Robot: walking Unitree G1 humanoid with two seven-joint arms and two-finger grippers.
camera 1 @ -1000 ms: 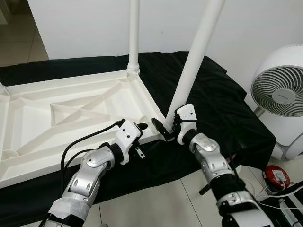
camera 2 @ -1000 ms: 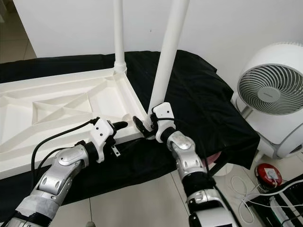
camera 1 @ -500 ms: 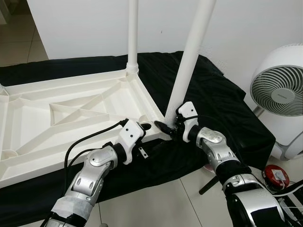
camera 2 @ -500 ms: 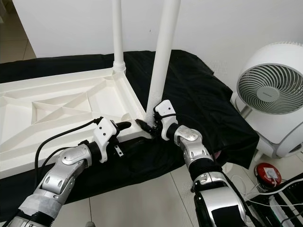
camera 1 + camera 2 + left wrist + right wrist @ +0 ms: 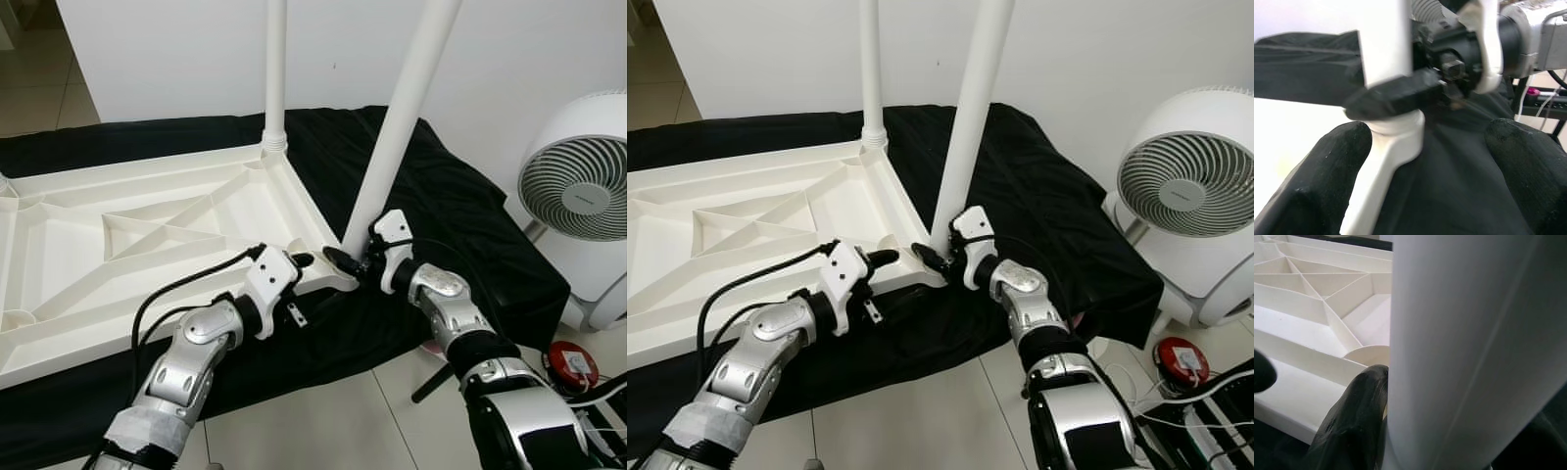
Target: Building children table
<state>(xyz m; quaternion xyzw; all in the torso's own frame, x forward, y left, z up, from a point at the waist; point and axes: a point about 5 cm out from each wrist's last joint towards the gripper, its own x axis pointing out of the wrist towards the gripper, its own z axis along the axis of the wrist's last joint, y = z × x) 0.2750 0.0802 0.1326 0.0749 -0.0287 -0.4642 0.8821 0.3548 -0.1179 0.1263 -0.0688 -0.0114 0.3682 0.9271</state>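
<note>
The right gripper (image 5: 345, 264) is clasping the foot of the near table leg (image 5: 397, 122), which is leaning off vertical above the corner socket of the upturned tabletop (image 5: 147, 235). The left gripper (image 5: 299, 260), fingers parted and empty, is hovering just beside that corner.

The tabletop (image 5: 147, 235) lies on the cloth (image 5: 441, 206) before me, one leg (image 5: 275, 69) at its far corner, a fan (image 5: 578, 196) to my right.
</note>
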